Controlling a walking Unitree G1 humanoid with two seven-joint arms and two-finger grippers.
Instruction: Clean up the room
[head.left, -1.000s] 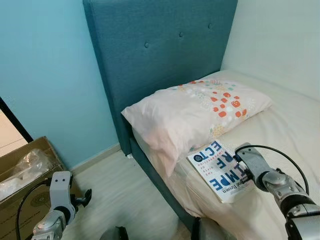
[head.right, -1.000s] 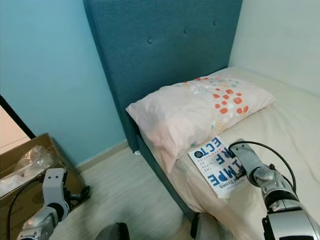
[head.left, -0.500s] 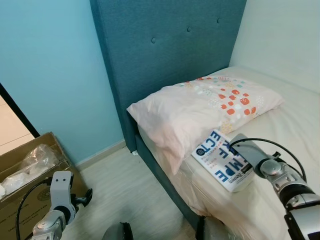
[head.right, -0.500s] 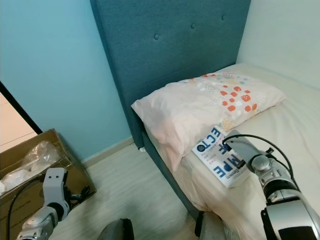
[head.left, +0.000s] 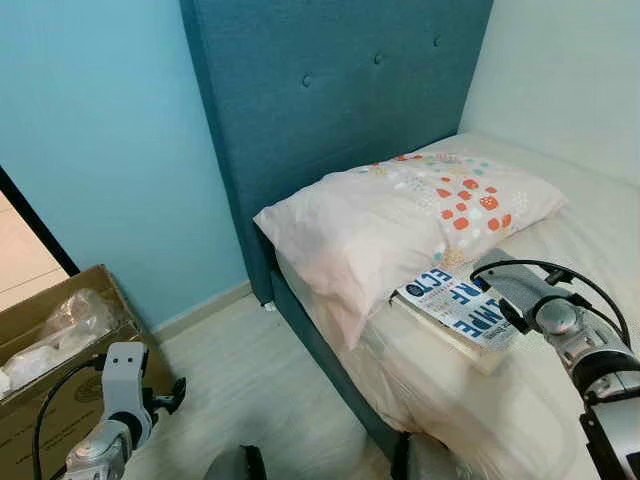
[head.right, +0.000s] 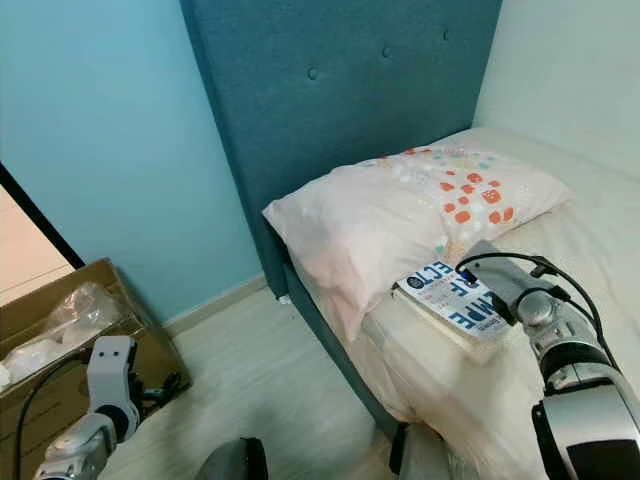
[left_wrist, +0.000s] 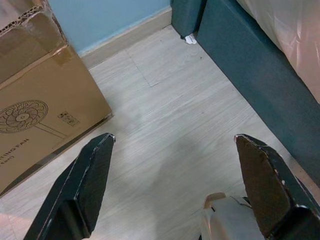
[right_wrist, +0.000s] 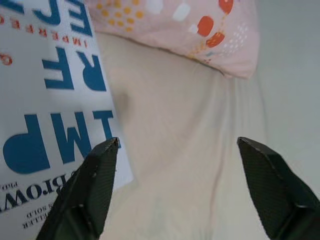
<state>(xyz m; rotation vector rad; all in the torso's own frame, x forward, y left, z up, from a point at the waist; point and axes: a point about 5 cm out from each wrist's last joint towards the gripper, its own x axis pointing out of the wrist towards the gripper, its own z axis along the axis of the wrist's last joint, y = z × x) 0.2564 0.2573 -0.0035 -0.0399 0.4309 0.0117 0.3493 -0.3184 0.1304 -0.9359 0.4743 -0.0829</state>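
A white book (head.left: 458, 304) with big blue letters lies on the bed near its edge, its top touching the pink pillow (head.left: 400, 215). My right gripper (right_wrist: 176, 144) is low over the cream sheet at the book's right side, open. One of its fingers (right_wrist: 87, 192) sits over the corner of the book (right_wrist: 45, 100); the other is over bare sheet. From the head, the right gripper (head.left: 503, 300) reaches in beside the cover. My left gripper (left_wrist: 173, 137) hangs open over the pale wood floor, holding nothing.
A tall teal headboard (head.left: 320, 100) stands behind the pillow against the blue wall. An open cardboard box (head.left: 45, 345) with a clear plastic bag (head.left: 62, 322) sits on the floor at left, close to my left arm. The teal bed frame (left_wrist: 250, 85) borders the floor strip.
The book has slid further onto the bed toward the pillow, and my right gripper has moved with it. The camera shifted slightly early on. The left arm has stayed put.
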